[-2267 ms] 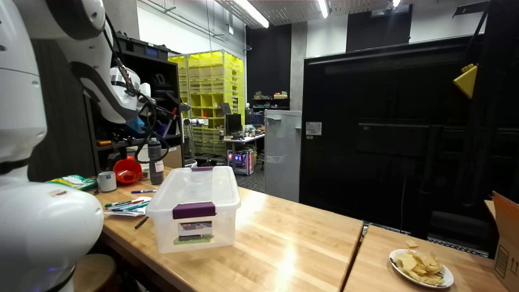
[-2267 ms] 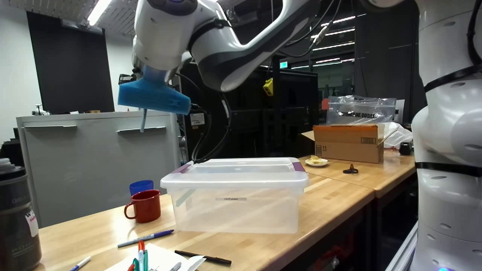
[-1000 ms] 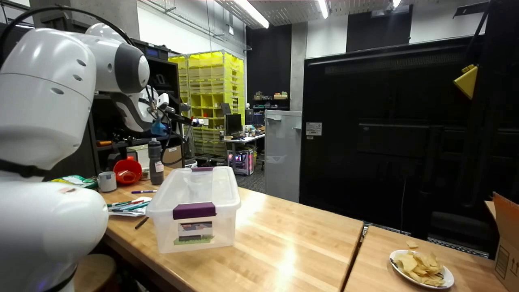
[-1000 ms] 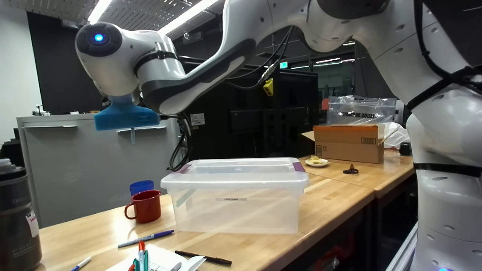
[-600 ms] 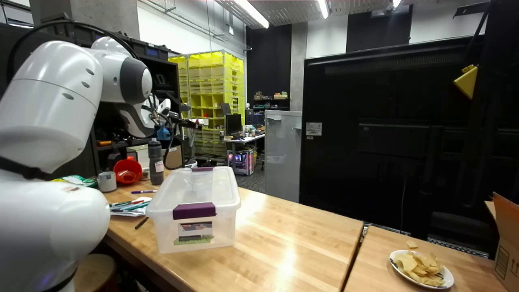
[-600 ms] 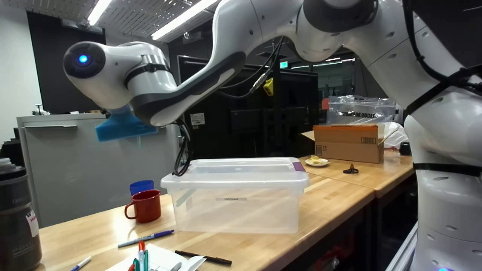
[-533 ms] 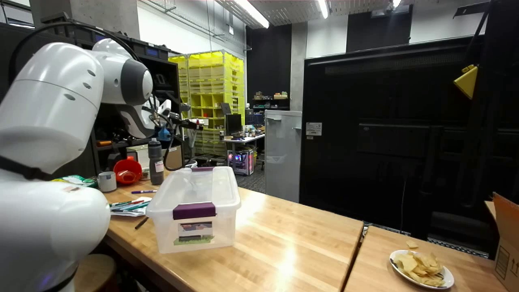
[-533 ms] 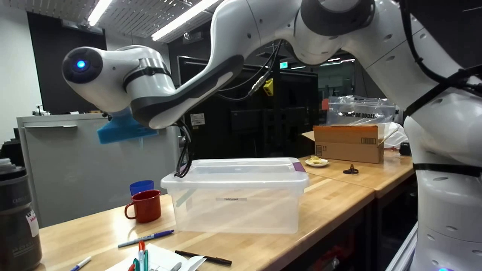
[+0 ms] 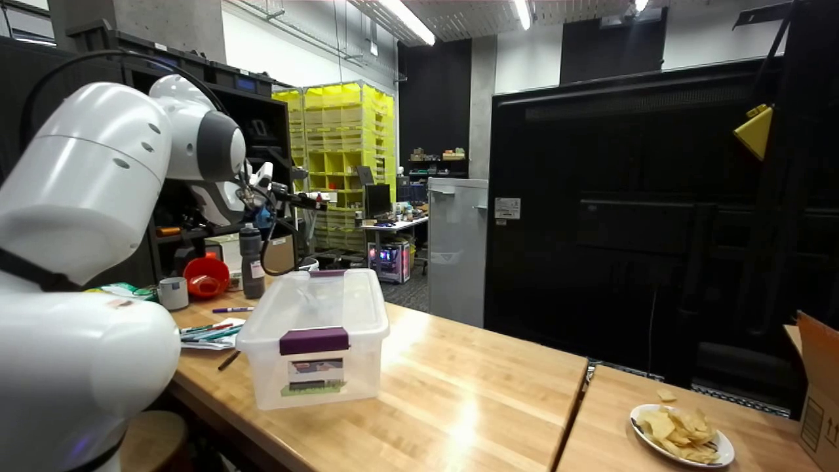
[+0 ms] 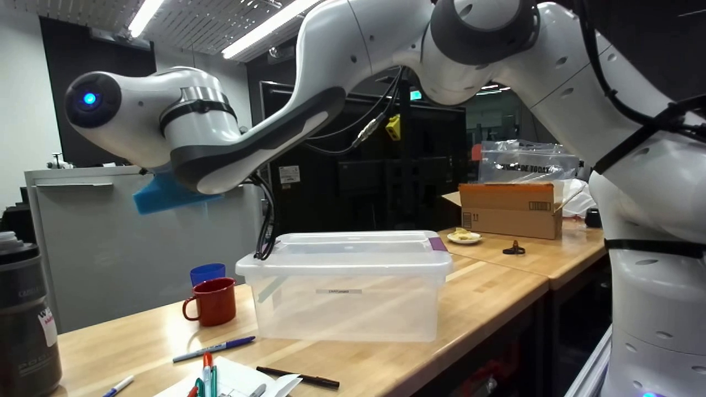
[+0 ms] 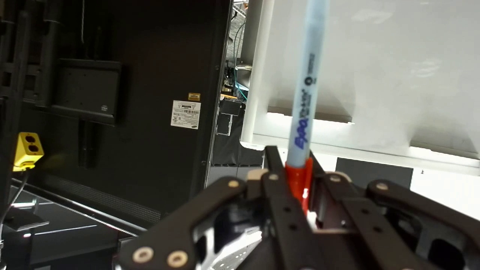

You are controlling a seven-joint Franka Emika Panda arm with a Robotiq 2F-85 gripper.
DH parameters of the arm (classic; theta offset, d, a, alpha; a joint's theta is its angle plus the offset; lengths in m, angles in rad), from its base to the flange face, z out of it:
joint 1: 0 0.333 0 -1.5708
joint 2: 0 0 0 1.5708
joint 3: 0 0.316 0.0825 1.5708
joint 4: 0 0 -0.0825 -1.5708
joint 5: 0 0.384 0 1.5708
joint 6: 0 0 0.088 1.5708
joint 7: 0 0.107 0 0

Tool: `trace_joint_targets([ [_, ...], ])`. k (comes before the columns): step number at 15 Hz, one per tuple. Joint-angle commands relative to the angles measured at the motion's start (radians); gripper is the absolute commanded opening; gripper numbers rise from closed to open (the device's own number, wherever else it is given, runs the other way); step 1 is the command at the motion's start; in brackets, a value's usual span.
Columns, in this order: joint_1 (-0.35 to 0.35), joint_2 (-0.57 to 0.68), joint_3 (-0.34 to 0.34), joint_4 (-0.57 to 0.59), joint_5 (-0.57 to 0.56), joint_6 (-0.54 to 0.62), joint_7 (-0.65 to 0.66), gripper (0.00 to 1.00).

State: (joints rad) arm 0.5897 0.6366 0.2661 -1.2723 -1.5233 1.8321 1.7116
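Wrist view: marker [image 11: 305,98] in gripper [image 11: 294,156]. In an exterior view: tub [image 10: 347,309] on table [image 10: 485,284]; mug [image 10: 217,300] L of tub, cup [image 10: 207,273] behind mug, bottle [image 10: 26,325] far L; paper [image 10: 238,374] w/ pens [image 10: 207,377] front-L of tub. Behind tub, to R: plate [image 10: 470,241] w/ chips [image 10: 462,234] on next table [image 10: 568,256], box [image 10: 507,212] R of plate.

Storage box [image 10: 347,309]: see-through and purple-latched; I see it on the wooden table [image 9: 498,380]
Red mug [image 10: 217,302]: upright, near the blue cup [image 10: 208,273]
Bottle [image 10: 22,322]: dark, upright, and I find it in both exterior views
Plate [image 9: 726,451]: white, heaped with chips [image 9: 678,432], and I see one more lying just beside it
Cardboard box [image 10: 507,212]: open, orange along its upper edge, near the plate
Outlet [image 11: 29,150]: yellow, two-socketed, left in my wrist view
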Motion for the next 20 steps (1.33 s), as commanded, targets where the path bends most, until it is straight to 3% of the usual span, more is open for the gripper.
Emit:
trace_joint_targets([
  [1, 0.023, 0.039, -0.013, 0.075, 0.028, -0.008, -0.054, 0.04],
  [4, 0.021, 0.067, -0.021, 0.107, 0.055, -0.017, -0.069, 0.04],
  [11, 0.043, 0.149, -0.051, 0.235, 0.214, -0.166, -0.137, 0.04],
  [19, 0.063, 0.226, -0.078, 0.361, 0.391, -0.152, -0.251, 0.04],
  [20, 0.042, 0.23, -0.04, 0.361, 0.378, -0.17, -0.25, 0.04],
])
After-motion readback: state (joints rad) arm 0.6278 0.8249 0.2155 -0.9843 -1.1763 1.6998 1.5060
